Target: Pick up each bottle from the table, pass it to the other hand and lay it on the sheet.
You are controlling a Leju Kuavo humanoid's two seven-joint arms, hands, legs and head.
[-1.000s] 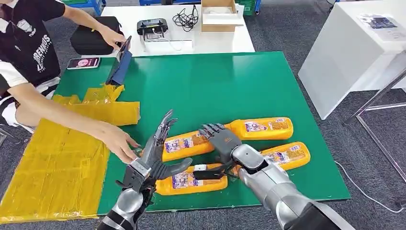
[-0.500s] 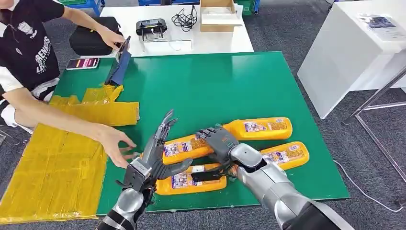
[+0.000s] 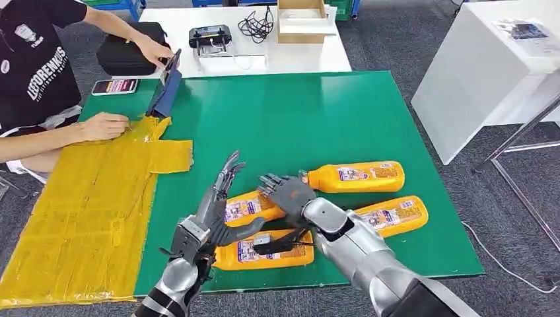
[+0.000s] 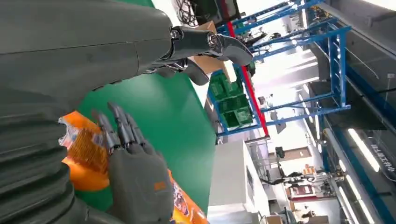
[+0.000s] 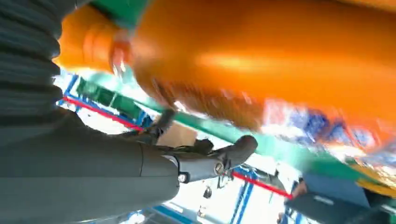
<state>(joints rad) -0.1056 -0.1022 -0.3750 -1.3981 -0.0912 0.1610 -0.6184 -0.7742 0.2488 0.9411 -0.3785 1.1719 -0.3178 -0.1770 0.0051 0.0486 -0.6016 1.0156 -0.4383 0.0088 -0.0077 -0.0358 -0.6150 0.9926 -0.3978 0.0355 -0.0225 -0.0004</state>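
Person's hand point(image 3: 105, 125) has withdrawn to 10 o'clock. Right hand point(image 3: 285, 193), fingers spread, holds nothing over bottle point(image 3: 254, 206); left hand point(image 3: 214, 205) likewise empty. We judge bottle rigid, slick; grip mid-body.

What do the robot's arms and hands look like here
Both arms are polished silver metal with rounded segments. The left hand has slim, dark metallic fingers, a thick grey thumb and a black wrist joint with thin cables. The right hand has a matte dark grey shell. In the wrist views, a grey ribbed cover sits behind each hand.

A blurred orange bottle point(image 5: 261, 60) lies close above the right robot hand point(image 5: 140, 168). Its grey fingers extend free beneath the bottle.
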